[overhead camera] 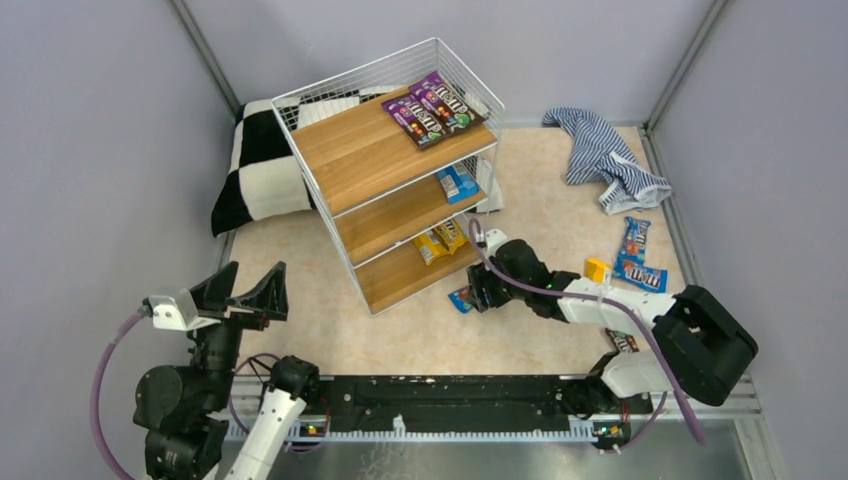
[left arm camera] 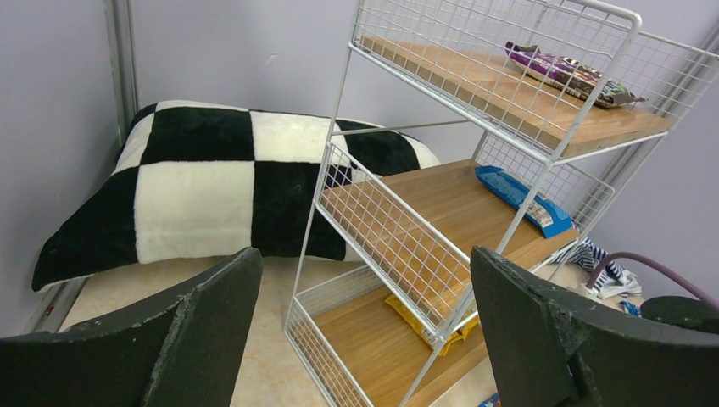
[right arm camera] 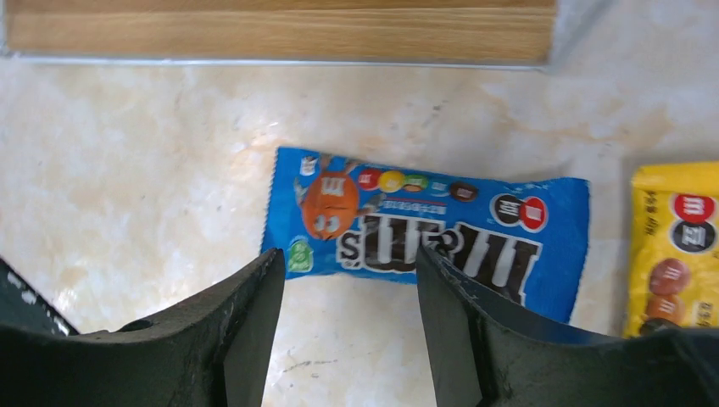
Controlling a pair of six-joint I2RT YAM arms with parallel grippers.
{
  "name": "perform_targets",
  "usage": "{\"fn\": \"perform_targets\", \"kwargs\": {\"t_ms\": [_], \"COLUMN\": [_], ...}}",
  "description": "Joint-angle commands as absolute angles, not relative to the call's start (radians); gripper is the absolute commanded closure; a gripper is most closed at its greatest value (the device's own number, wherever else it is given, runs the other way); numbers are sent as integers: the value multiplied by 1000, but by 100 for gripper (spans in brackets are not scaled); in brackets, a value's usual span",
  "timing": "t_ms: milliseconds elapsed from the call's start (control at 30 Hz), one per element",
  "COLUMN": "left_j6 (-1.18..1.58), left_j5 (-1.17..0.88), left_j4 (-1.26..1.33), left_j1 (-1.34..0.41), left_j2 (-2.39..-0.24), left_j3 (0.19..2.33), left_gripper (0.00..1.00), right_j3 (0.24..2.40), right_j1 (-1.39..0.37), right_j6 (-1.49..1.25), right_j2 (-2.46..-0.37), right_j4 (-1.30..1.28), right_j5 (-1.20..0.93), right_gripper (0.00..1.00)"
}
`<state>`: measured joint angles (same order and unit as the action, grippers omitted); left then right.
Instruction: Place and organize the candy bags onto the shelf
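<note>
Right hand (right arm camera: 348, 284): jaws partly open, straddling the near edge of a blue glossy rectangular candy bag (right arm camera: 424, 229). Bag lies flat on the beige surface (right arm camera: 127, 170), just before the white wire-and-wood shelf (right arm camera: 280, 34). Contact unclear. Left hand (left arm camera: 365, 288): wide open.

From my screen the shelf (overhead camera: 350, 150) reads as white coated metal wire around light wooden boards with plain grain and a satin finish. The blue candy bag (right arm camera: 424, 233) is glossy plastic film, slightly crinkled, as is the yellow bag (right arm camera: 678, 246) to its right; the purple bags (overhead camera: 432, 108) on the top board shine too. The table top (right arm camera: 127, 170) looks smooth, mottled beige, faintly sheened. The cushion (left arm camera: 195, 186) is plush, fuzzy fabric; the striped cloth (overhead camera: 605, 160) a thin, rumpled weave. The fingers (right arm camera: 237, 339) of the right gripper (right arm camera: 348, 263) are matt black plastic, grainy; the left gripper (left arm camera: 365, 254) looks alike.
</note>
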<state>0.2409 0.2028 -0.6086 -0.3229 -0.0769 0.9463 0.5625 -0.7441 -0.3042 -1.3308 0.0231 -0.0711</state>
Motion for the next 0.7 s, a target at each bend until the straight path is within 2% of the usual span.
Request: {"fn": "perform_targets", "kwargs": {"t_ms": [0, 133, 267, 533, 667], "left_j6": [261, 277, 272, 253, 271], "left_j5": [197, 184, 167, 196, 221], "left_j4": [-593, -587, -573, -603, -634], "left_j1": [-328, -328, -328, -328, -328], "left_j2": [-105, -108, -116, -139, -148], "left_j3": [955, 943, 913, 962, 1008], "left_gripper": [2, 2, 2, 2, 2], "right_j3": [562, 618, 617, 661, 672], "right_j1": [-800, -843, -933, -985, -985], "right_j6": [-212, -425, -618, -658, -670], "right_j2": [-1258, -1194, -1194, -1408, -1503], "right_j4": [17, -178, -69, 152, 117], "right_j5": [-31, 154, 71, 130, 110], "right_gripper": [42, 41, 42, 57, 65]}}
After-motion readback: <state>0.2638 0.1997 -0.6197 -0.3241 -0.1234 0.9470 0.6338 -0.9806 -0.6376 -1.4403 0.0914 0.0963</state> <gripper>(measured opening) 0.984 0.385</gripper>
